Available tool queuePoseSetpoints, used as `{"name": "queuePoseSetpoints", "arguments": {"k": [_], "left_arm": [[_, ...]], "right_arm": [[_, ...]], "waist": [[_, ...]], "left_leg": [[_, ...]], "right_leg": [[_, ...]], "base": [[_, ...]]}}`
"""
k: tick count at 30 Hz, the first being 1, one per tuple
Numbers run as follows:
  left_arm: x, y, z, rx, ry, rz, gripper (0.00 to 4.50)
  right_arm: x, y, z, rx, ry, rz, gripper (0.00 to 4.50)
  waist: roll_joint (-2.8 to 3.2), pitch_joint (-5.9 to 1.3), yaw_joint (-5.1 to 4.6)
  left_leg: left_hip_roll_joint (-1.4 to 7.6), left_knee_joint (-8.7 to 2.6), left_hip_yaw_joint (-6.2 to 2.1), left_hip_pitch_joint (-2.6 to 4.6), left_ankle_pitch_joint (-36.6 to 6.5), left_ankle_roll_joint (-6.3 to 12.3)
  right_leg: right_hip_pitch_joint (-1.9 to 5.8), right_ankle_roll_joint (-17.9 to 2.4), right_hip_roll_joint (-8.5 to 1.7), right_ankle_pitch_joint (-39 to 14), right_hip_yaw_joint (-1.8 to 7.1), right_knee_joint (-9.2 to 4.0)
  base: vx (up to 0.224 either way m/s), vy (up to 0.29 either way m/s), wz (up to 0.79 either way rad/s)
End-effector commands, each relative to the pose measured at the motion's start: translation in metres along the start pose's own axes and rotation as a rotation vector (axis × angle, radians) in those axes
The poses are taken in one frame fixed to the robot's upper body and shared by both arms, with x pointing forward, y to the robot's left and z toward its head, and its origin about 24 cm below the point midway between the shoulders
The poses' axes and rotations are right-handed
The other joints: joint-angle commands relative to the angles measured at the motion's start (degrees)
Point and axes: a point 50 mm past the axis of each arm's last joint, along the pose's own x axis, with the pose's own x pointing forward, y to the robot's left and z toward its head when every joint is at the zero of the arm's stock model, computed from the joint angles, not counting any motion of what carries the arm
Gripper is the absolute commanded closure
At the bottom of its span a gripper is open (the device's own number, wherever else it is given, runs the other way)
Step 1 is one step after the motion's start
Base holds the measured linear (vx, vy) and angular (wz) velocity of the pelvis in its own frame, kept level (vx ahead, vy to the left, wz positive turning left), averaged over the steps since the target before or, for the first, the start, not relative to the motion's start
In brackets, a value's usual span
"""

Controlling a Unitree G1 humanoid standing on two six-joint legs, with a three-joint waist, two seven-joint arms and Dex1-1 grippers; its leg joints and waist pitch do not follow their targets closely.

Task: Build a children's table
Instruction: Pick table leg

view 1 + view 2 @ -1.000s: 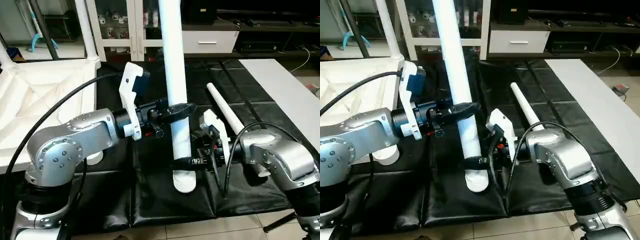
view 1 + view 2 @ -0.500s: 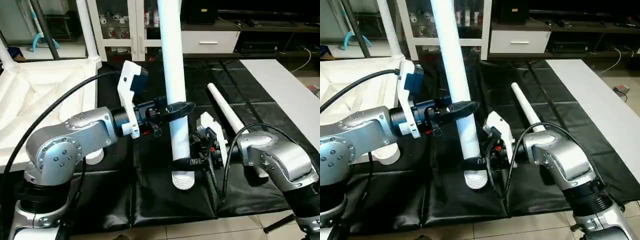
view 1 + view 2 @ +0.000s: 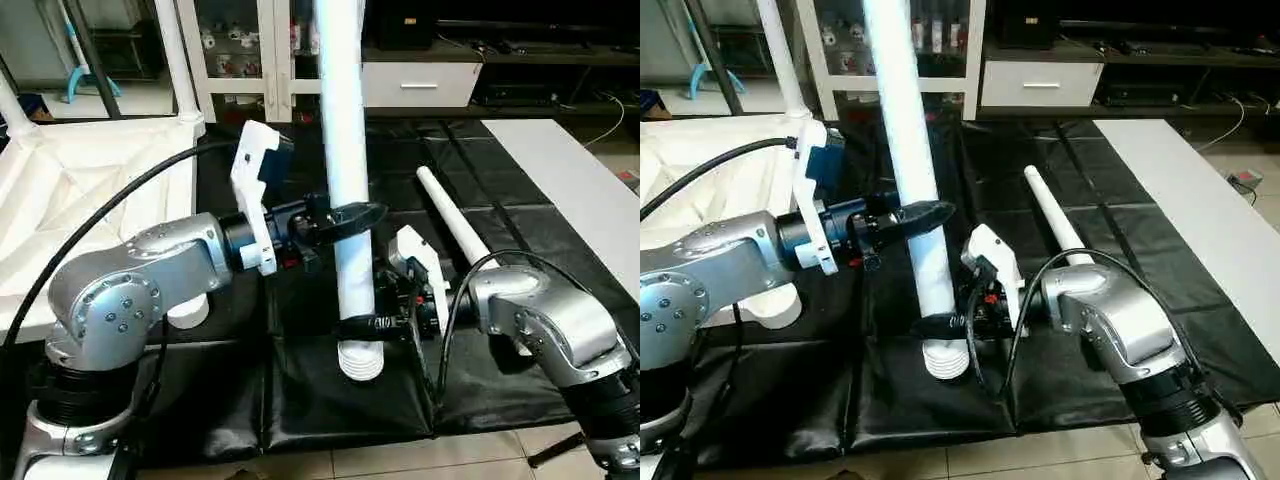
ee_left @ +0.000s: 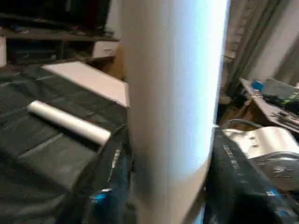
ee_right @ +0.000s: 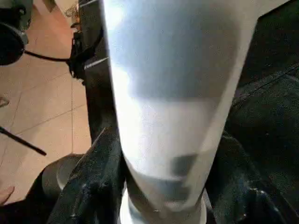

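I have a long, smooth white plastic leg (image 3: 345, 150) standing nearly upright in the middle of my view, its tube tapering upward out of frame and its ribbed, threaded end (image 3: 361, 360) lowest, just above the black padded mat (image 3: 330, 400). My left pincer (image 3: 340, 217) comes in from the left and has its two black fingers closed around the leg about midway up; in the left wrist view the glossy white tube sits between the dark fingers (image 4: 112, 172). My right pincer (image 3: 368, 324) reaches in from the right and pinches the same leg lower down, just above the threaded end, and the right wrist view shows its matte black fingers (image 5: 93, 186) on either side of the tube. A second white leg (image 3: 455, 225) lies flat on the mat to the right, beyond my right forearm, its rounded tip pointing away from me. At far left the white square table top (image 3: 70, 210) lies upside down, its moulded diagonal ribs facing up, with another leg (image 3: 180, 60) standing upright at its far right corner. The mat is wrinkled, soft-looking and slightly shiny. To the right runs a flat, pale counter (image 3: 570, 190) edge, and beyond the mat stands a white glass-door cabinet (image 3: 240, 45).
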Motion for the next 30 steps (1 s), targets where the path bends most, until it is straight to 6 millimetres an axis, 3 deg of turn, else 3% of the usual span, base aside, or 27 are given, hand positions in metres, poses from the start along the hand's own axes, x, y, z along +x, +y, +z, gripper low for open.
{"name": "queuePoseSetpoints", "arguments": {"k": [1, 8, 12, 13, 14, 15, 16, 18, 21, 23, 25, 26, 27, 28, 29, 30], "left_arm": [[-0.008, 0.004, 0.000, -0.017, 0.001, 0.019, 1.86], [-0.022, 0.000, 0.005, -0.030, -0.048, -0.018, 1.40], [-0.030, 0.000, 0.005, 0.002, -0.060, 0.020, 1.18], [-0.030, 0.000, 0.005, 0.002, -0.060, 0.020, 1.05], [-0.036, 0.005, 0.006, 0.035, -0.079, 0.107, 0.91], [-0.041, 0.012, 0.005, 0.074, -0.092, 0.225, 0.91], [-0.046, 0.019, 0.003, 0.108, -0.090, 0.341, 0.91], [-0.054, 0.034, -0.013, 0.167, -0.076, 0.646, 0.91], [-0.058, 0.040, -0.030, 0.197, -0.064, 0.814, 0.91], [-0.063, 0.043, -0.044, 0.396, -0.032, 1.014, 0.91], [-0.063, 0.041, -0.049, 0.429, -0.058, 1.035, 0.91], [-0.064, 0.039, -0.052, 0.412, -0.090, 1.057, 0.91], [-0.064, 0.039, -0.053, 0.412, -0.091, 1.058, 0.91], [-0.064, 0.037, -0.059, 0.413, -0.109, 1.085, 0.91], [-0.063, 0.036, -0.061, 0.415, -0.111, 1.089, 0.91], [-0.063, 0.036, -0.063, 0.415, -0.117, 1.098, 0.91]], "right_arm": [[-0.006, -0.001, 0.005, -0.020, -0.032, -0.026, 2.61], [-0.008, -0.008, 0.014, -0.030, -0.106, -0.084, 2.62], [-0.010, -0.017, 0.020, -0.043, -0.170, -0.189, 2.62], [-0.010, -0.017, 0.020, -0.043, -0.170, -0.189, 2.62], [-0.013, -0.026, 0.025, -0.053, -0.217, -0.308, 2.62], [-0.017, -0.034, 0.029, -0.075, -0.258, -0.426, 2.62], [-0.019, -0.040, 0.033, -0.097, -0.298, -0.520, 2.62], [-0.020, -0.041, 0.033, -0.186, -0.322, -0.681, 2.62], [-0.016, -0.039, 0.029, -0.222, -0.310, -0.815, 2.62], [-0.017, -0.037, 0.018, -0.166, -0.367, -0.930, 2.62], [-0.018, -0.035, 0.013, -0.156, -0.390, -0.951, 2.62], [-0.019, -0.032, 0.013, -0.146, -0.429, -0.961, 2.62], [-0.019, -0.032, 0.013, -0.145, -0.432, -0.961, 2.62], [-0.020, -0.026, 0.014, -0.115, -0.515, -0.941, 2.62], [-0.020, -0.025, 0.014, -0.119, -0.525, -0.935, 2.62], [-0.019, -0.023, 0.013, -0.117, -0.532, -0.927, 2.62]], "waist": [[0.38, -3.65, -0.02], [0.53, -3.65, -0.05], [1.12, -3.65, -0.01], [0.92, -3.63, 0.00], [1.50, -3.58, 0.06], [1.27, -3.45, -0.40], [1.55, -3.52, -0.42], [1.22, -3.36, -0.76], [1.48, -3.46, -0.86], [1.68, -3.58, -0.95], [1.71, -3.81, -1.05], [2.53, -3.83, -0.88], [1.65, -3.76, -0.90], [1.60, -3.85, -0.59], [1.29, -3.76, -0.07], [1.36, -3.90, 0.53]], "left_leg": [[2.69, -4.19, -1.09, 1.45, -9.6, -1.97], [2.69, -4.38, -1.12, 1.45, -10.3, -2.47], [2.72, -4.40, -1.12, 1.65, -10.8, -2.92], [2.63, -4.44, -1.03, 1.80, -12.0, -3.27], [2.76, -4.50, -1.21, 1.73, -12.1, -3.52], [2.83, -4.74, -1.21, 1.37, -12.5, -4.02], [2.71, -4.63, -1.23, 1.50, -12.8, -4.41], [3.00, -4.73, -1.35, 1.24, -13.3, -4.80], [2.81, -4.74, -1.38, 1.21, -12.4, -4.47], [2.93, -4.96, -1.68, 1.04, -12.8, -3.90], [2.71, -4.76, -1.50, 1.17, -13.1, -3.52], [2.57, -4.67, -1.36, 1.13, -13.2, -3.02], [2.13, -4.16, -0.69, 0.34, -12.9, 0.08], [1.89, -3.62, -0.64, -0.06, -12.0, 1.97], [2.05, -1.65, -1.33, -0.89, -10.3, 6.38], [2.38, -0.43, -2.00, -1.25, -9.0, 8.16]], "right_leg": [[1.99, -13.9, -3.45, -5.7, 1.82, -3.83], [1.86, -14.1, -3.39, -5.9, 1.73, -3.72], [1.64, -14.0, -3.36, -5.6, 1.76, -3.77], [1.61, -13.7, -3.23, -6.7, 1.71, -3.91], [1.56, -13.7, -3.41, -6.7, 1.75, -3.82], [1.59, -13.4, -3.47, -7.4, 1.70, -4.03], [1.56, -13.1, -3.40, -7.9, 1.65, -3.97], [1.72, -11.3, -3.48, -9.1, 1.78, -4.34], [1.69, -9.3, -3.32, -10.0, 1.79, -4.57], [1.58, -8.2, -3.18, -8.1, 1.75, -4.77], [1.58, -8.1, -3.27, -6.5, 1.86, -4.57], [1.61, -8.8, -3.71, -6.5, 2.07, -4.56], [2.17, -10.3, -4.90, -7.1, 2.90, -5.28], [2.58, -11.0, -5.92, -7.8, 3.47, -5.60], [3.17, -12.0, -9.16, -9.8, 5.43, -7.08], [3.53, -12.4, -11.13, -11.6, 6.32, -7.70]], "base": [[0.000, 0.000, 0.00], [0.000, 0.000, 0.00], [0.000, 0.000, 0.00], [0.000, 0.000, 0.00], [0.000, 0.000, 0.00], [0.000, 0.000, 0.00], [0.000, 0.000, 0.00], [0.000, 0.000, 0.00], [0.000, 0.000, 0.00], [0.000, 0.000, 0.00], [0.000, 0.000, 0.00], [0.000, 0.000, 0.00], [0.000, 0.000, 0.00], [0.000, 0.000, 0.00], [0.000, 0.000, 0.00], [0.000, 0.000, 0.00]]}}
